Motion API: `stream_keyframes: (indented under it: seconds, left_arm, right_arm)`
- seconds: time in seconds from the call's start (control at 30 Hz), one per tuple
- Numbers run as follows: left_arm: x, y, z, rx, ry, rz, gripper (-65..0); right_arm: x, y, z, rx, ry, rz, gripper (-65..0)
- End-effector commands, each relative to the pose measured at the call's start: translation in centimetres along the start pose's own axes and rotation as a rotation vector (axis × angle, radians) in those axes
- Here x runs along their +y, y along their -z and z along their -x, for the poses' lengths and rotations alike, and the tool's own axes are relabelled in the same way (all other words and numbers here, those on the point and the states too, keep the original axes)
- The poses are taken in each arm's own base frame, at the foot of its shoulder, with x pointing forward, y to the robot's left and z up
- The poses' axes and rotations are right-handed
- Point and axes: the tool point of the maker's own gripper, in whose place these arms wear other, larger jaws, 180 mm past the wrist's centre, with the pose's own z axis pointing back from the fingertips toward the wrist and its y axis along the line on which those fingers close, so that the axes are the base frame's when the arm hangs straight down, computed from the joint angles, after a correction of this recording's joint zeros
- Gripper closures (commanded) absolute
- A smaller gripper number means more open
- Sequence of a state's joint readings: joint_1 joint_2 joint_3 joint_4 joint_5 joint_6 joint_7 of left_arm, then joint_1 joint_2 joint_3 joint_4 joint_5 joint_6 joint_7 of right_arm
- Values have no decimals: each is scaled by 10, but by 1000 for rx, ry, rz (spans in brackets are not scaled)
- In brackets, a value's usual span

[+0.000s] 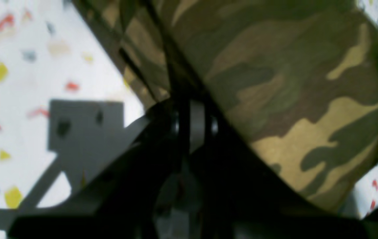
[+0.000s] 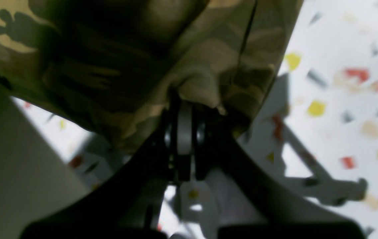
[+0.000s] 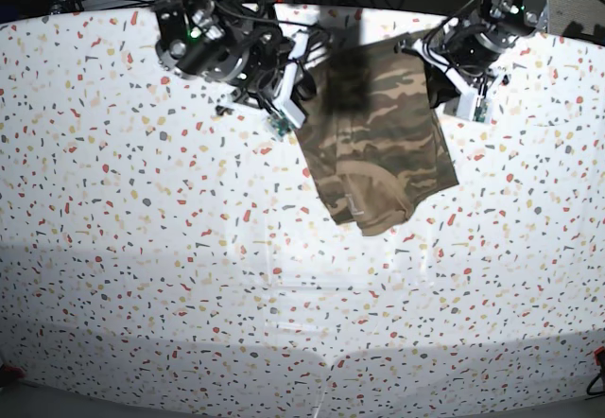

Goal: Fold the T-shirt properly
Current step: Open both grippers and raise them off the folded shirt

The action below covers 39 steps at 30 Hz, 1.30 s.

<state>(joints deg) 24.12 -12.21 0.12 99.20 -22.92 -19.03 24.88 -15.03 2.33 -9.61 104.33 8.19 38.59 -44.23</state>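
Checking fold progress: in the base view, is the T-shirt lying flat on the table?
No, the T-shirt hangs between the left gripper and the right gripper, draping down.

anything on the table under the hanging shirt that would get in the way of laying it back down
Nothing visible. The T-shirt hangs between the left gripper and the right gripper, each shut on its cloth. The speckled table around and in front of it shows only its pattern; the patch behind the cloth is hidden.
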Motion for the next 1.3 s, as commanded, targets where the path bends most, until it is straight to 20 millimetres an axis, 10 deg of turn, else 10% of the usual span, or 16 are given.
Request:
stream_keyframes:
  seconds: [0.0,0.27,0.57,0.97,1.27]
  left_arm:
    - [-3,0,-19,-68,10,18,-34]
    - [16,20,-41,-94,73,-23,-35]
    - [52,4,-49,-107,91,-145,-35]
    - [93,-71,-40,-148,89,-321,-34]
    - [108,-134,15,31,-2,-417,0]
  right_arm:
    - [-2,1,-18,-64,-8,7,0]
    - [-22,17,-31,-81,-2,24,0]
    - [-1,12,-31,-61,48,-83,0]
    - [36,-19,-35,-113,67,-163,0]
    - [34,-76,-30,-130,38,-23,0]
